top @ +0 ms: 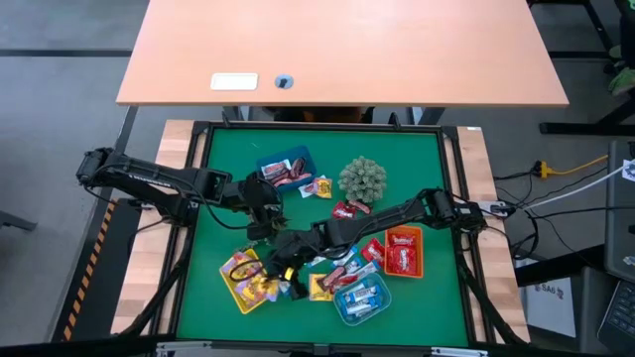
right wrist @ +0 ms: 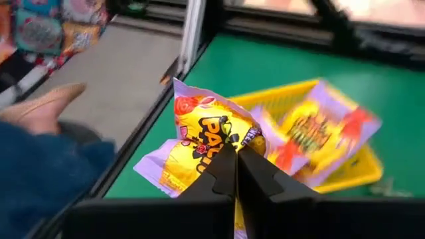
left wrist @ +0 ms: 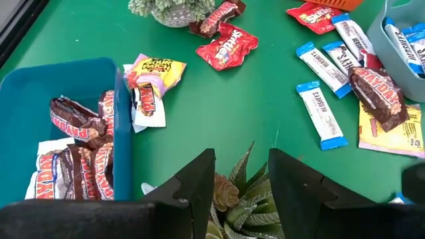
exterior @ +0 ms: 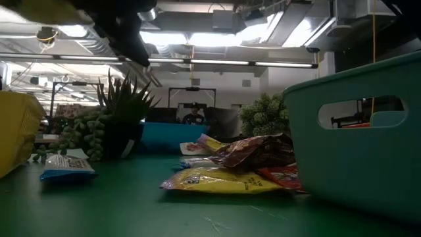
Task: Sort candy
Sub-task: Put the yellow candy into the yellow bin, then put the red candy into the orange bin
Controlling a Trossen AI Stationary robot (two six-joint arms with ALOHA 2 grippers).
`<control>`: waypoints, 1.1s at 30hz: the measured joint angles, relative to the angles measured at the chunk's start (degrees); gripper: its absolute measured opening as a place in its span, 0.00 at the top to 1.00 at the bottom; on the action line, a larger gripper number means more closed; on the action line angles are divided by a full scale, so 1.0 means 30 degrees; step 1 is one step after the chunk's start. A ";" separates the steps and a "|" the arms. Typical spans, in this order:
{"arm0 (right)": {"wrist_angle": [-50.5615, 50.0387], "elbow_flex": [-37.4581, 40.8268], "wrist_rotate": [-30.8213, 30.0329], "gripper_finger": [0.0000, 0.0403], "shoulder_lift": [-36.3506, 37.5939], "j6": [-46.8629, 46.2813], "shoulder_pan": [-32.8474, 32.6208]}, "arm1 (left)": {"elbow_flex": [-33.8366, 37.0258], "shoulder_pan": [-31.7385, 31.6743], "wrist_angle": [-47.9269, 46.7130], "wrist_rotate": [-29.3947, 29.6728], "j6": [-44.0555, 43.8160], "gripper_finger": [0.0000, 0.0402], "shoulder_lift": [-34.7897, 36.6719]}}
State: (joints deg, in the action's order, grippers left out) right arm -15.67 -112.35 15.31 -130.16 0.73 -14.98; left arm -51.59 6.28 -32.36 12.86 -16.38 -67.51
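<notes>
Right end effector (right wrist: 236,159) pinching yellow candy (right wrist: 202,133)

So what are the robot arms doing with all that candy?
They are sorting sweets into little trays. The right gripper is shut on a yellow candy packet over the yellow tray, which already holds yellow ones. The left gripper is open above a small spiky plant, beside the blue tray of brown sweets. More candy lies loose on the green mat.

The left end effector (left wrist: 241,174) hangs with its fingers apart over a spiky green plant (left wrist: 240,199). Beside it, a blue tray (left wrist: 121,126) holds brown candy (left wrist: 73,123); blue-and-white sweets (left wrist: 321,113) lie scattered on the green worktop (left wrist: 252,99).
</notes>
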 joint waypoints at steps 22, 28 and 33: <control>0.2857 0.0028 -0.1053 0.88 -0.1103 -0.0284 0.0000 | -0.0015 0.0001 -0.0081 0.0029 0.0007 0.68 0.0022; 0.3070 0.0028 -0.1036 0.67 -0.1103 -0.0291 0.0000 | -0.0015 0.0007 -0.0073 0.0036 0.0007 0.68 0.0015; 0.0833 0.0025 -0.0742 0.59 -0.0625 -0.0302 0.0006 | -0.0015 0.0007 -0.0073 0.0030 0.0007 0.68 0.0015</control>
State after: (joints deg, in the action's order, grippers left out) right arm -13.17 -112.28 13.08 -132.04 -0.17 -14.96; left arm -51.64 6.31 -32.58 12.95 -16.36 -67.46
